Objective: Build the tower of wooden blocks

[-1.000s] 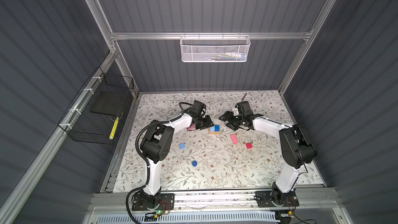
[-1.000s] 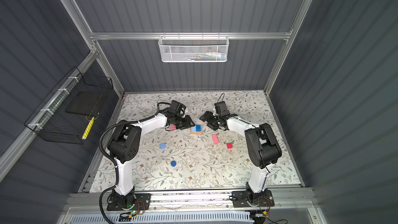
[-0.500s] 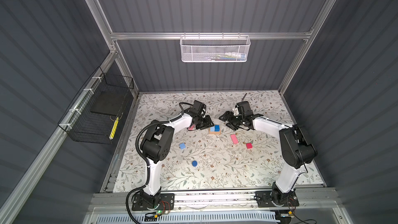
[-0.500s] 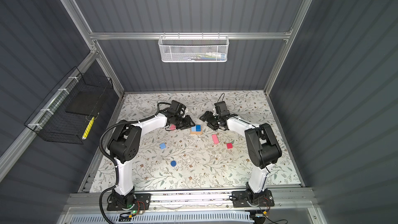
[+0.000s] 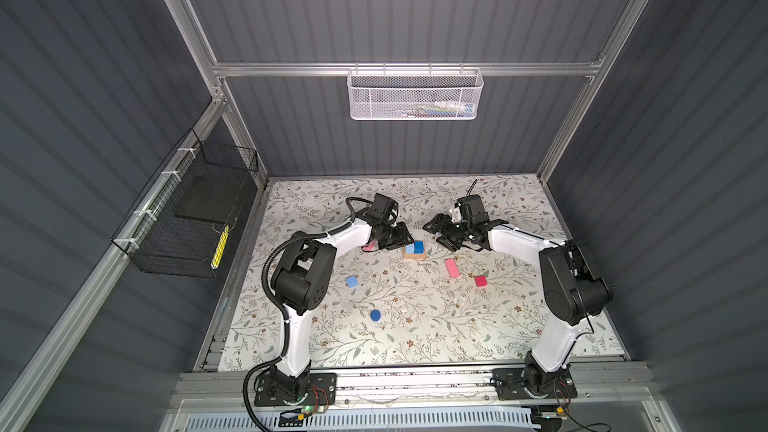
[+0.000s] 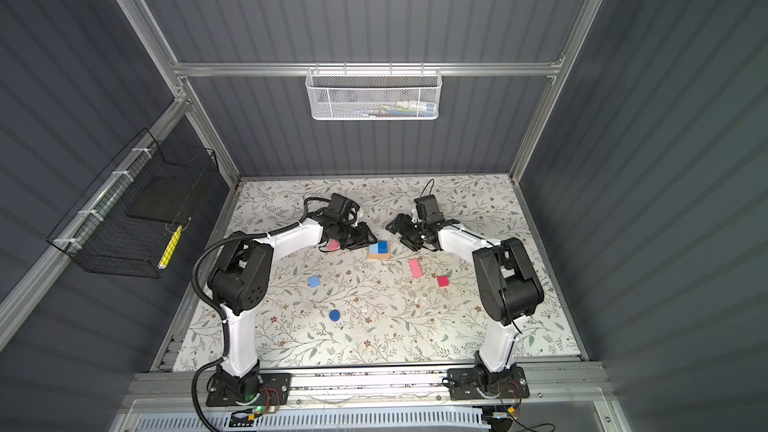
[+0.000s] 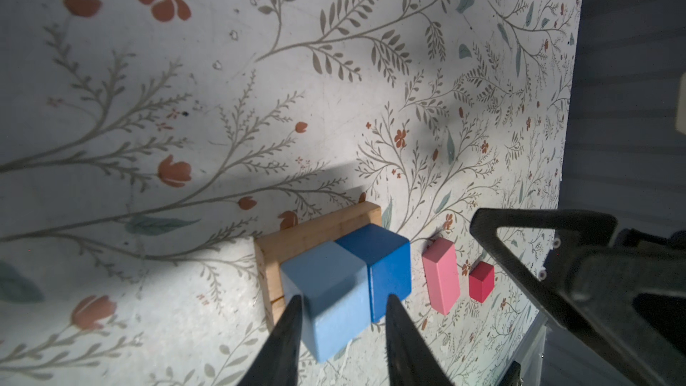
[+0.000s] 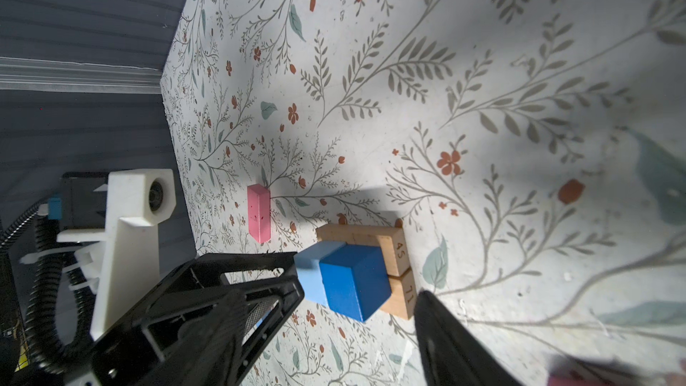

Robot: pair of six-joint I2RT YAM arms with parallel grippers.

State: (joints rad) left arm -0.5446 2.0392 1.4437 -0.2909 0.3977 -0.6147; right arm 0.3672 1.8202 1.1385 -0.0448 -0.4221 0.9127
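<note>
The tower (image 5: pixel 414 249) stands just above the middle of the tabletop (image 5: pixel 415 347) in both top views. It is two tan oblongs (image 8: pixel 365 236) lying flat side by side, with a light blue cube (image 7: pixel 326 280) and a dark blue cube (image 7: pixel 388 259) touching each other on top.

The left pincer (image 7: pixel 343 297) is open and empty, close by the light blue cube. The right pincer (image 5: pixel 438 236) hangs released and empty just right of the tower, its jaws wide apart.

In a top view, a pink oblong (image 5: pixel 451 268) and a red cube (image 5: pixel 480 281) lie lower right of the tower, near each other but apart. A second pink oblong (image 5: pixel 368 247) shows partly under the left arm. A loose blue cube (image 5: pixel 351 281) lies lower left, and the disc (image 5: pixel 375 315) lies below that.
</note>
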